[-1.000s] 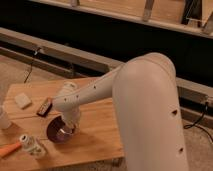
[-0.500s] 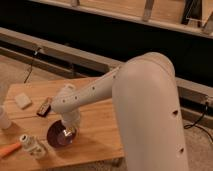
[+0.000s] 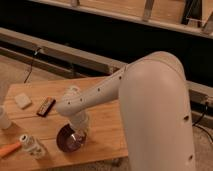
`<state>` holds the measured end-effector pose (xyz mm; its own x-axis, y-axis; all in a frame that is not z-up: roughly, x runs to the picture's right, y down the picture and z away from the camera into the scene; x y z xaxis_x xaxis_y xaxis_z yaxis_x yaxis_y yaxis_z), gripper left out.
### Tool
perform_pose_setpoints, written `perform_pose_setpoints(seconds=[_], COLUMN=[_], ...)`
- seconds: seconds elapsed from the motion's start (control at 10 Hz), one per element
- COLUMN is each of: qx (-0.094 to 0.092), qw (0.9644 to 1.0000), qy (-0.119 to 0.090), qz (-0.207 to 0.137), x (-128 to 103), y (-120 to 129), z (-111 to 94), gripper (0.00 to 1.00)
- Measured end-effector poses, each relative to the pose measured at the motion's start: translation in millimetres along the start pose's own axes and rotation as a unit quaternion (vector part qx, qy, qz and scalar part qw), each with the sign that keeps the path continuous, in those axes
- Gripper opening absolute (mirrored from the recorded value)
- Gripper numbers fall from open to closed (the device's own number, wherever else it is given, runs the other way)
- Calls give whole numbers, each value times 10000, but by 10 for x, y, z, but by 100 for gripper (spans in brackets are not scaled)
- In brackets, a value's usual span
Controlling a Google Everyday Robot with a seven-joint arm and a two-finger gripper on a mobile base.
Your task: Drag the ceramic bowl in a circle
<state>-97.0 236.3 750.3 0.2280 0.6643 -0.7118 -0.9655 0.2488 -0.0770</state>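
The wooden table (image 3: 107,117) carries the ceramic bowl (image 3: 65,141) at its 6 o'clock edge with the gripper (image 3: 79,136) dipped in it, a dark bar (image 3: 46,106) and white block (image 3: 22,100) toward 10 o'clock, a white cup (image 3: 4,119) at 9 o'clock, and a small bottle (image 3: 32,146) and orange object (image 3: 10,149) toward 8 o'clock.

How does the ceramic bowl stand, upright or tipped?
Upright: the ceramic bowl sits flat on the table, its opening facing up. The end effector reaches down into it.
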Motion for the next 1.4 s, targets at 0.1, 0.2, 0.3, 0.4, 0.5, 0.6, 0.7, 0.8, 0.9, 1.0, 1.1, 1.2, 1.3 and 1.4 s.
perform_pose_setpoints(seconds=[0.1, 0.2, 0.3, 0.4, 0.5, 0.6, 0.7, 0.8, 0.9, 1.0, 1.1, 1.2, 1.3, 1.4], qx=[66, 150, 197, 212, 197, 187, 153, 99, -35, -168, -300, -427, -517, -553], qw=[10000, 9997, 9993, 9989, 9979, 9970, 9956, 9935, 9910, 9881, 9853, 9814, 9783, 9763], qy=[17, 47, 71, 95, 130, 156, 180, 200, 176, 122, 42, -105, -249, -361], qz=[63, 184, 303, 414, 598, 734, 902, 1115, 1328, 1526, 1680, 1871, 1991, 2061], x=[22, 58, 86, 110, 149, 180, 216, 259, 262, 231, 174, 48, -93, -229], y=[-85, -224, -341, -438, -581, -690, -815, -976, -1113, -1255, -1360, -1536, -1655, -1741], z=[-1, 4, 15, 32, 66, 95, 131, 181, 233, 272, 294, 304, 297, 284], gripper=[17, 17, 17, 17, 17, 17, 17, 17, 17, 17, 17, 17, 17, 17])
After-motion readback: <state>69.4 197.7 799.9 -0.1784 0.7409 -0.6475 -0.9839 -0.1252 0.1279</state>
